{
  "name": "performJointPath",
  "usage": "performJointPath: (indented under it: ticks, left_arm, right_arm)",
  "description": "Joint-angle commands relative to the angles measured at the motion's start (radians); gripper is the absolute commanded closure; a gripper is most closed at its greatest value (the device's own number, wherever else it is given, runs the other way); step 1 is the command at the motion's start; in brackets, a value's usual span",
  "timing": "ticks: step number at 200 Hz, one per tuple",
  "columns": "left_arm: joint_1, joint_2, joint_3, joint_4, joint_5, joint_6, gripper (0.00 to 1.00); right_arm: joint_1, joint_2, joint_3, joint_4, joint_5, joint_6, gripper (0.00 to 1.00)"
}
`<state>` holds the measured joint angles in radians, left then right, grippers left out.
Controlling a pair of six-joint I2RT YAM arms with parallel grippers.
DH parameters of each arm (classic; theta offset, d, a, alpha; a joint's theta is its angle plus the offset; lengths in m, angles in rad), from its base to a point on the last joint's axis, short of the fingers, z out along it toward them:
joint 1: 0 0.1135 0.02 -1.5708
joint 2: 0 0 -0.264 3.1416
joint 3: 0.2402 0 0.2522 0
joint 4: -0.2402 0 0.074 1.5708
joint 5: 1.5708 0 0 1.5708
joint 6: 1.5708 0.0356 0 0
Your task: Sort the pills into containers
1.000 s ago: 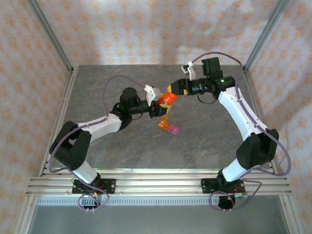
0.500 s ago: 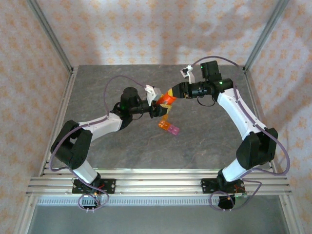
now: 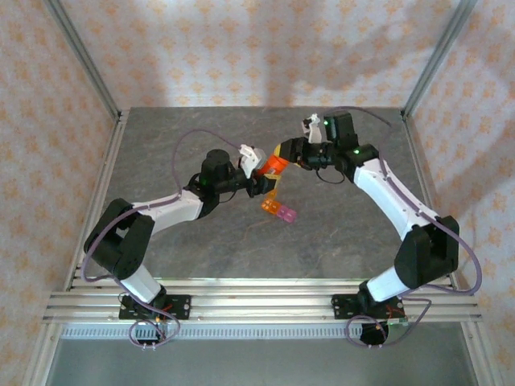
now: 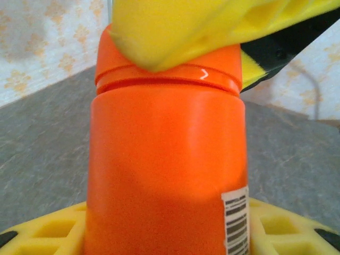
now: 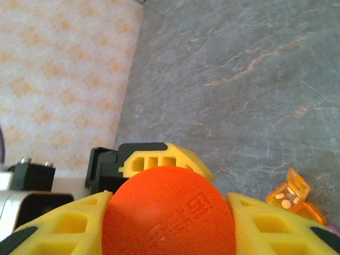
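The right claw [image 3: 284,153], in from 2 o'clock, has just closed onto the cap [image 5: 169,212] of the orange bottle [image 3: 273,166], whose body the left claw [image 3: 262,177] grips, so unscrewing can begin, while the containers [image 3: 278,211] wait on the counter [image 3: 201,249] at the bottle's 6 o'clock.

Open table [image 3: 354,233] around mid-table bottle [image 3: 273,166] and containers [image 3: 278,211]

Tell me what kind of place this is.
Probably a robot lab test cell, not a home or pharmacy. A left arm and a right arm are bolted to a metal rail at the edge of a grey table, which is boxed in by metal posts and patterned cloth walls.
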<state>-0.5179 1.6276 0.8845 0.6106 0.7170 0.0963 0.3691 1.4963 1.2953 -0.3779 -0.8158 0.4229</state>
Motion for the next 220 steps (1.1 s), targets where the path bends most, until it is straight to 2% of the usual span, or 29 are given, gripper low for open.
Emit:
performJointPath:
  ticks: [1, 42, 82, 107, 134, 148, 192, 220]
  left_arm:
    - [-0.022, -0.051, 0.005, 0.128, -0.152, 0.076, 1.00]
    - [-0.049, -0.043, -0.005, 0.130, -0.218, 0.111, 1.00]
    - [-0.050, -0.021, -0.002, 0.129, -0.215, 0.100, 1.00]
    - [-0.043, -0.014, 0.000, 0.133, -0.212, 0.078, 1.00]
    - [-0.022, -0.018, -0.001, 0.148, -0.195, 0.050, 1.00]
    - [-0.013, -0.025, -0.006, 0.146, -0.184, 0.042, 1.00]
    - [0.013, -0.040, -0.012, 0.146, -0.116, 0.018, 1.00]
    - [0.031, -0.046, -0.001, 0.149, -0.003, -0.034, 1.00]
  right_arm:
    - [0.063, -0.022, -0.046, 0.025, 0.155, 0.197, 0.92]
    - [0.132, -0.029, -0.050, 0.049, 0.283, 0.317, 0.92]
    - [0.137, -0.014, 0.012, -0.007, 0.320, 0.285, 0.85]
    - [0.111, -0.016, 0.064, -0.052, 0.321, 0.240, 0.70]
    - [0.066, -0.061, 0.071, -0.049, 0.303, 0.205, 0.39]
    - [0.041, -0.085, 0.074, -0.048, 0.290, 0.180, 0.28]
    - [-0.025, -0.138, 0.076, -0.055, 0.244, 0.045, 0.20]
    - [-0.045, -0.117, 0.113, -0.097, 0.165, -0.129, 0.19]
